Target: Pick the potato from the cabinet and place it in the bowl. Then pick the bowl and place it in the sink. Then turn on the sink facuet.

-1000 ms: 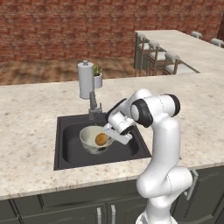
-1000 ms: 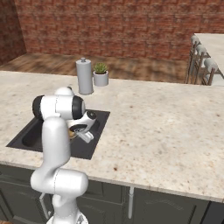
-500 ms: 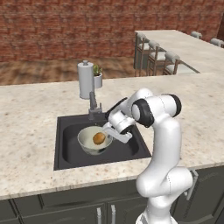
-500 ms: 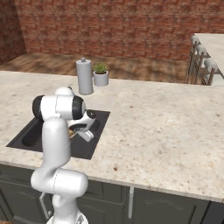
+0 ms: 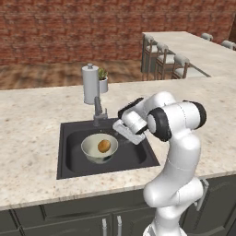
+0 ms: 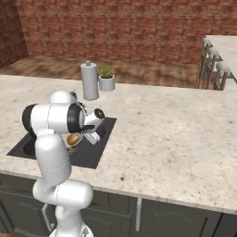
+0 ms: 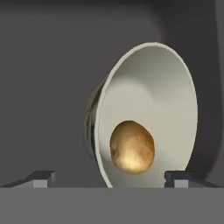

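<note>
Between the earlier pictures and now, little has shifted in the left base view: the round pale grey-green bowl with a cream inside (image 5: 99, 148) sits at nearly the same spot on the floor of the rectangular matte black sink (image 5: 69, 161), and the white arm's two-finger gripper (image 5: 123, 130) has eased back a touch to the bowl's right. The small tan-yellow potato with brown shading (image 5: 104, 145) lies inside the bowl, right of its middle.

From the hand view, the gripper's two dark finger tips (image 7: 40, 178) stand apart at the bottom edge, with the bowl (image 7: 148, 100) and potato (image 7: 132, 147) beyond them, not between them; nothing is clamped. The gripper appears to be just beside the bowl's right rim, though whether it touches cannot be told.

I judge that the bowl has been set down and let go, so the first two parts of the task look finished. What remains is the short grey metal faucet with a square post (image 5: 98, 110), which stands at the sink's far edge, in front of the tall pale cylindrical paper-towel holder (image 5: 90, 84) and small potted plant (image 5: 103, 81) on the speckled beige counter (image 5: 27, 120). The arm would need to lift clear of the basin and reach to the far left.
</note>
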